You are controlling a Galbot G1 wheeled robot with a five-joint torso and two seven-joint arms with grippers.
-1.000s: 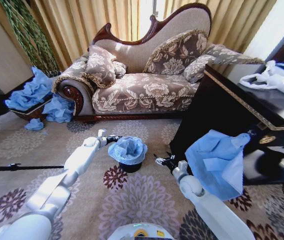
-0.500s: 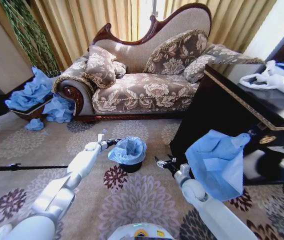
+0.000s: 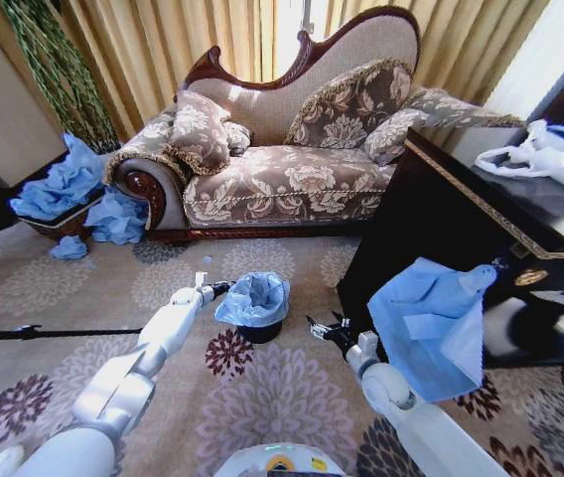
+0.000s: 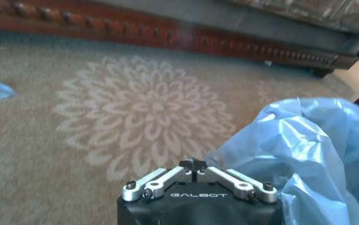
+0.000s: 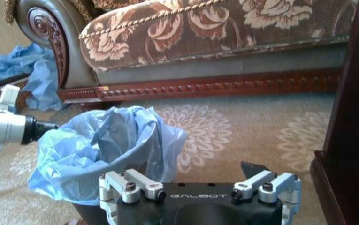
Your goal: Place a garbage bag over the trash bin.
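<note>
Right hand (image 3: 320, 326): near right of centre, low above the floral carpet (image 3: 262, 383), fingers spread apart, holding nothing; a clear gap separates it from the bin. 
Left hand (image 3: 224, 286): at the left edge of the garbage bag (image 3: 253, 296), fingers drawn together, touching the plastic; whether film is pinched between them cannot be told. 
Garbage bag: light blue, draped over the mouth of the trash bin (image 3: 259, 332), crumpled, hanging down the outside. 
Trash bin: black, upright on the carpet, centre, only its lower wall showing. 
Blue sheet (image 3: 429, 323): hanging off the dark counter (image 3: 461, 214), right. 
White bags (image 3: 545, 159): on the counter, far right. 
Sofa (image 3: 292, 149): patterned, far centre, loose blue plastic (image 3: 73, 194) heaped to its left.
</note>
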